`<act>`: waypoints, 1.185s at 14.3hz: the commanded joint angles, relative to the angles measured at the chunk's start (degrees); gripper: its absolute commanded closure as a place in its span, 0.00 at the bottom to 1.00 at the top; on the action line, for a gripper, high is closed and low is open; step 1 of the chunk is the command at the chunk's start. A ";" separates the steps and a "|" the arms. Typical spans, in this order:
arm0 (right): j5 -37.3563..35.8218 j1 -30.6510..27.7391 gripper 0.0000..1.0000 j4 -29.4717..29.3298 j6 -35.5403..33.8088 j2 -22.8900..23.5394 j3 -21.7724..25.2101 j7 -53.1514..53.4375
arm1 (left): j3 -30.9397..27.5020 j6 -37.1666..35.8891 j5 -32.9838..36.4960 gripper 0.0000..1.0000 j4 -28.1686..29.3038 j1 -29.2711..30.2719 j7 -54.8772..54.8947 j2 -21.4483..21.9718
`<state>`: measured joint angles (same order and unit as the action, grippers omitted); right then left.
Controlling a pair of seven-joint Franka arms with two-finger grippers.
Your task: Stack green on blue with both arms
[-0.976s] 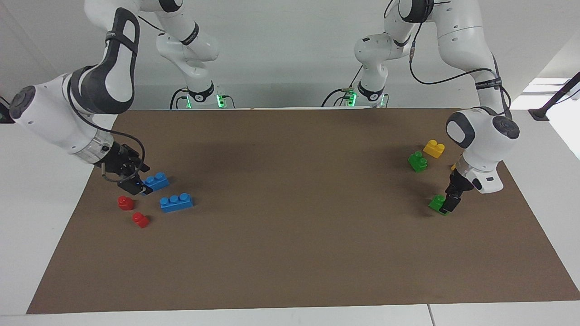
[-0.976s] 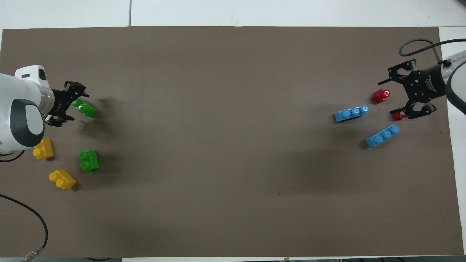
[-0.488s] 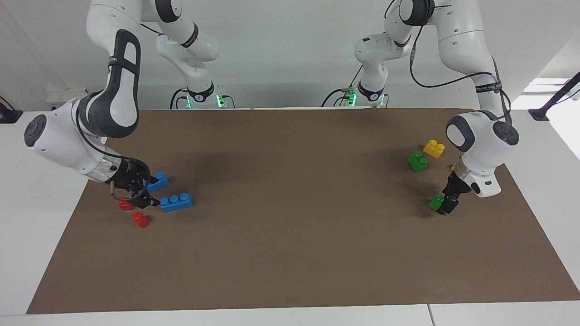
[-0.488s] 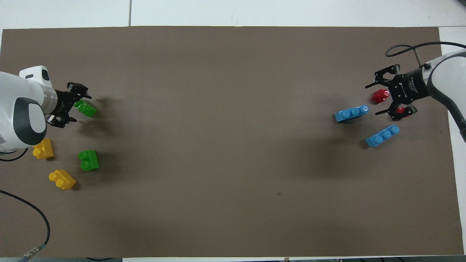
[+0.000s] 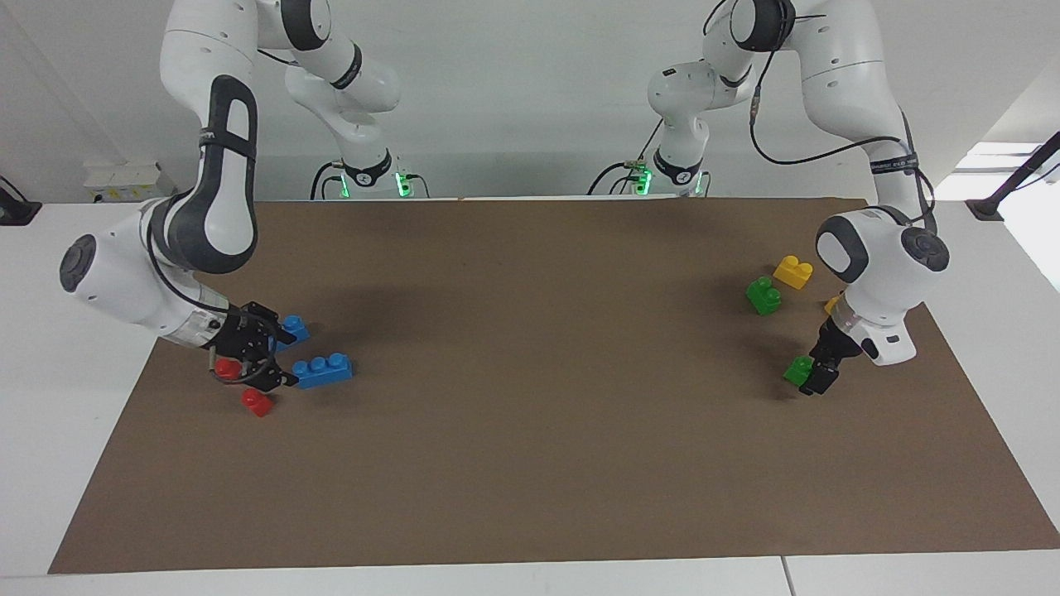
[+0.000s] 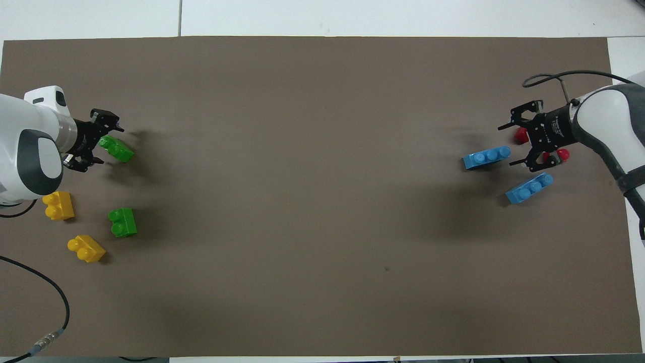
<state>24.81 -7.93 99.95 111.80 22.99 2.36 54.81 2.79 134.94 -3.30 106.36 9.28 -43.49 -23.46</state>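
Note:
Two green bricks lie at the left arm's end: one [image 5: 763, 295] [image 6: 122, 222] nearer the robots, one [image 5: 797, 369] [image 6: 118, 150] farther. My left gripper [image 5: 816, 374] [image 6: 108, 145] is low and open at the farther green brick, with that brick's end between its fingers. Two blue bricks lie at the right arm's end: one [image 5: 323, 370] [image 6: 486, 156] farther, one [image 5: 293, 328] [image 6: 529, 187] nearer. My right gripper [image 5: 280, 358] [image 6: 507, 145] is open, above the table near the end of the farther blue brick.
Two yellow bricks [image 6: 58, 205] [image 6: 86, 248] lie near the green ones; one also shows in the facing view [image 5: 792, 271]. Two small red bricks [image 5: 257, 402] [image 5: 225, 367] lie by the right gripper, one partly hidden. A brown mat [image 5: 530, 430] covers the table.
My right gripper has moved from over the red bricks toward the end of the farther blue brick. My left gripper shifted slightly at the green brick. No brick moved.

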 commanded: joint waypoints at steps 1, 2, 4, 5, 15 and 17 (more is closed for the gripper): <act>1.47 -0.16 0.06 3.49 3.67 -0.93 -0.43 0.30 | 0.11 -0.99 1.45 0.00 -1.77 0.30 -0.81 -1.50; 1.38 -0.16 0.06 3.93 4.21 -0.93 -0.43 0.04 | 0.11 -0.99 1.45 0.00 -1.68 0.30 -0.81 -1.50; 1.38 -0.16 0.06 5.16 5.17 -1.02 -0.51 -0.93 | 0.11 -0.99 1.45 0.01 -1.51 0.30 -0.81 -1.41; 1.38 -0.16 0.06 5.95 5.96 -1.19 -0.43 -1.02 | 0.11 -0.99 1.45 0.03 -1.51 0.30 -0.81 -1.41; 2.35 -0.33 0.47 8.77 11.15 -1.02 -0.51 -5.23 | 0.02 -8.20 2.24 0.10 -4.85 0.30 -0.63 -1.59; 3.14 -0.42 0.62 8.77 11.15 -1.02 -0.51 -5.41 | 0.02 -7.07 2.16 0.10 -4.67 0.30 -0.72 -2.29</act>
<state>26.03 -7.83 107.22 121.79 22.99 2.09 51.48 2.72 128.44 -2.28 103.17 9.31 -43.49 -24.19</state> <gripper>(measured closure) 0.489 0.097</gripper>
